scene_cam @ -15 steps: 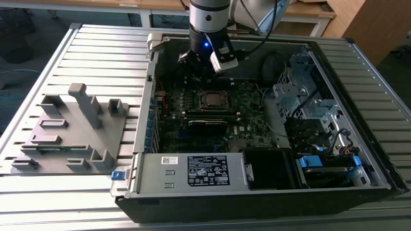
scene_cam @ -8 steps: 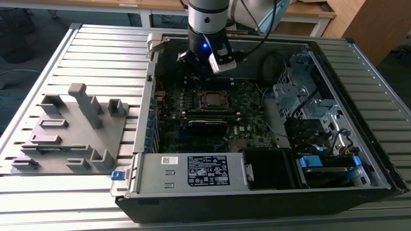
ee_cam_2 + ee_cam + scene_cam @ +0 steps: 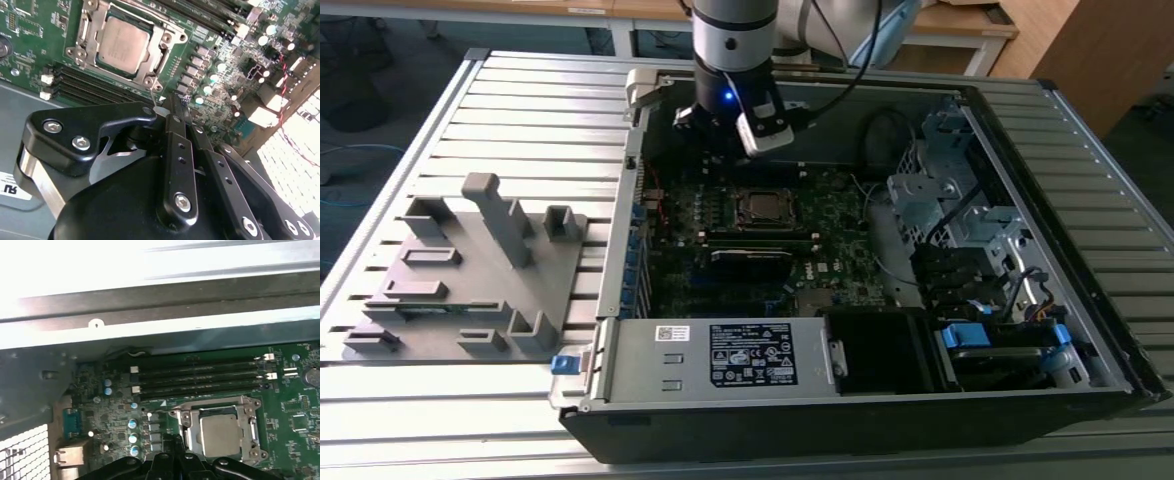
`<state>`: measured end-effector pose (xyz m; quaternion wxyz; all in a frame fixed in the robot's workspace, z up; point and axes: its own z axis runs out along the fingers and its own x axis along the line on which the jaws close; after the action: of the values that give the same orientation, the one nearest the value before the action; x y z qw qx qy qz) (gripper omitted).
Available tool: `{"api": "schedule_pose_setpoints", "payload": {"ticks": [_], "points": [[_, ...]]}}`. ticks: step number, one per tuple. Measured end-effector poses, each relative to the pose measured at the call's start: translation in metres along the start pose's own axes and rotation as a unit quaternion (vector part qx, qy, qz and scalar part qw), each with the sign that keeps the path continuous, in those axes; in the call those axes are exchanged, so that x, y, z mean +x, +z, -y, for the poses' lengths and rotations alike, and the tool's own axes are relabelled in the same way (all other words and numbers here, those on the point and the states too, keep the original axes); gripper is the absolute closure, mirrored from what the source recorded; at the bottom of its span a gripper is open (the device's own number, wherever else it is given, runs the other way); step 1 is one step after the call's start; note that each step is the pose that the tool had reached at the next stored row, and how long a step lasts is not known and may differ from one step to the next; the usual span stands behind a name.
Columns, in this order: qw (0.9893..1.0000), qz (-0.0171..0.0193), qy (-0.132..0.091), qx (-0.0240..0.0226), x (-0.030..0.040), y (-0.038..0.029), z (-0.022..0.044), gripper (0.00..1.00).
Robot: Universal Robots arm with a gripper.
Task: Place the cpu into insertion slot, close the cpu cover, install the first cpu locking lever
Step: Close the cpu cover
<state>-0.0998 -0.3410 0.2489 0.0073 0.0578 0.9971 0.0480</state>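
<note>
Presently the hand (image 3: 168, 106) is hovering closed just beside the cpu cover (image 3: 161, 47), which is lying flat over the cpu (image 3: 122, 45).

arm (image 3: 731, 35): silver-grey tube, black joint, blue light | wrist: white box (image 3: 767, 135), black cables (image 3: 863, 55) | end effector (image 3: 161, 107): black links, silver screws

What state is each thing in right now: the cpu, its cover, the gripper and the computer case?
cpu, seated flat in the socket.
cpu cover, closed down around the cpu.
gripper, shut, tips beside a corner of the socket.
computer case, lying on its side, side panel off.
</note>
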Motion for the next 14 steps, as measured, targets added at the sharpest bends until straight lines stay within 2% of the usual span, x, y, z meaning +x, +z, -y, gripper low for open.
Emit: {"api": "schedule_pose_setpoints", "payload": {"ticks": [2,7,10,14], "points": [[1.0,-0.0004,0.0,-0.0042,0.0019,0.0,0.0008,0.9],[0.9998,-0.0022,0.0,-0.0205,0.0054,-0.0002,0.0036,0.9],[0.9997,-0.0026,0.0,-0.0244,0.0074,-0.0003,0.0047,0.9],[0.9997,-0.0027,0.0,-0.0257,0.0096,-0.0003,0.0051,0.9]]}}
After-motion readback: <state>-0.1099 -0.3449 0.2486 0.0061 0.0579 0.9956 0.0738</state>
